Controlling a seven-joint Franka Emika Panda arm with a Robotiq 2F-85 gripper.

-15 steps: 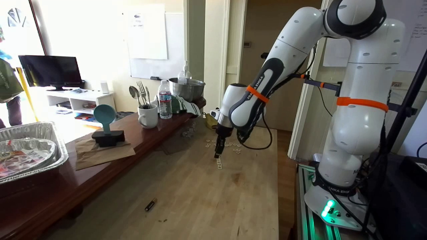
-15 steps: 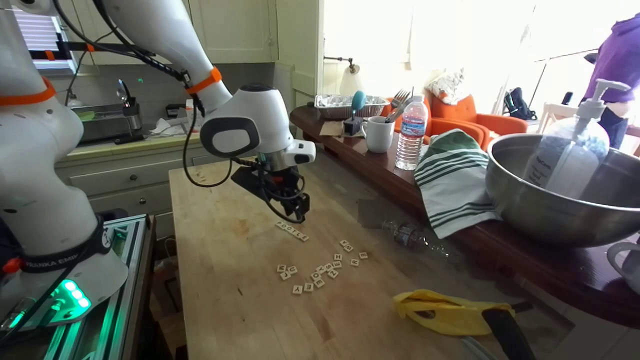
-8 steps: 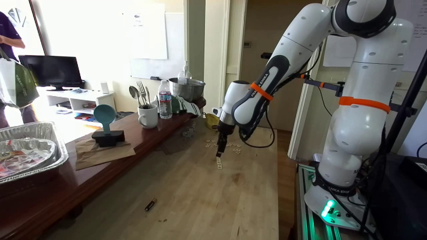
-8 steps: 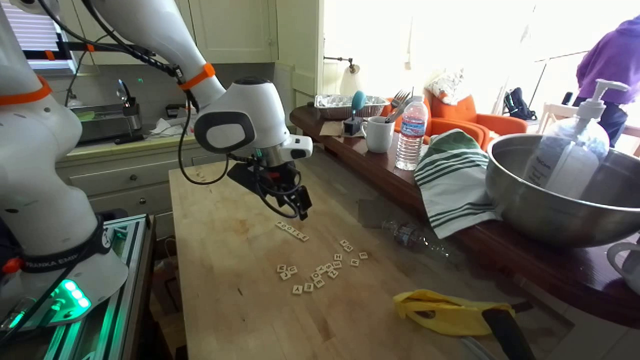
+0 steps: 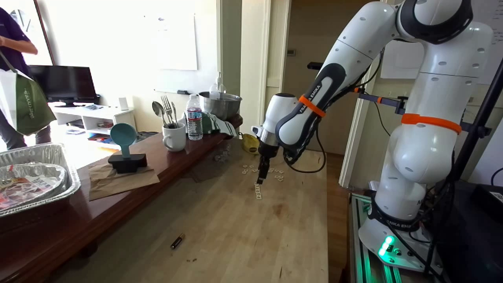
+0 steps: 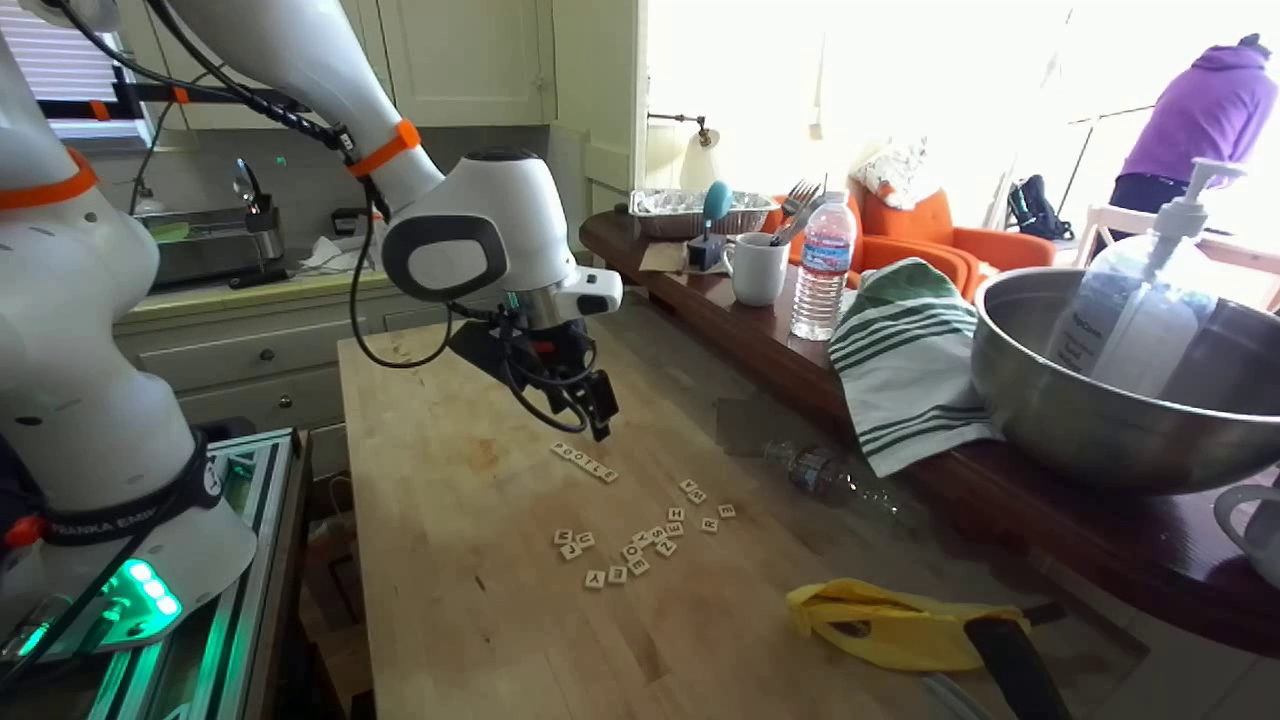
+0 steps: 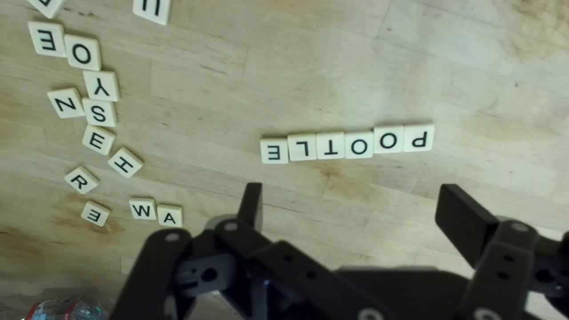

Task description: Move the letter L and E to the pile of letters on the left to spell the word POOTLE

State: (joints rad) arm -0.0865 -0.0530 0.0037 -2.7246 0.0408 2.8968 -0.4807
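Observation:
Cream letter tiles lie in one row that reads POOTLE, upside down in the wrist view. The E tile (image 7: pixel 274 151) is at the row's left end there, and the L tile (image 7: pixel 302 147) is beside it. The T tile (image 7: pixel 330 145), the O tiles and the P tile (image 7: pixel 418 138) continue the row to the right. The row also shows in both exterior views (image 5: pixel 258 192) (image 6: pixel 585 462). My gripper (image 7: pixel 351 191) is wide open and empty, with no tile between its fingers. In both exterior views the gripper (image 5: pixel 260 182) (image 6: pixel 603 434) hangs above the table close to the row.
Several loose letter tiles (image 6: pixel 657 535) lie scattered on the table apart from the row. A clear plastic bottle (image 6: pixel 815 470) and a yellow bag (image 6: pixel 890 625) lie on the table. A battery (image 5: pixel 177 241) lies on the table. A raised dark wooden counter (image 5: pixel 157 184) runs alongside.
My gripper has risen slightly and the arm has drawn back a little toward its base. The tile row has not moved. A person in the background has moved.

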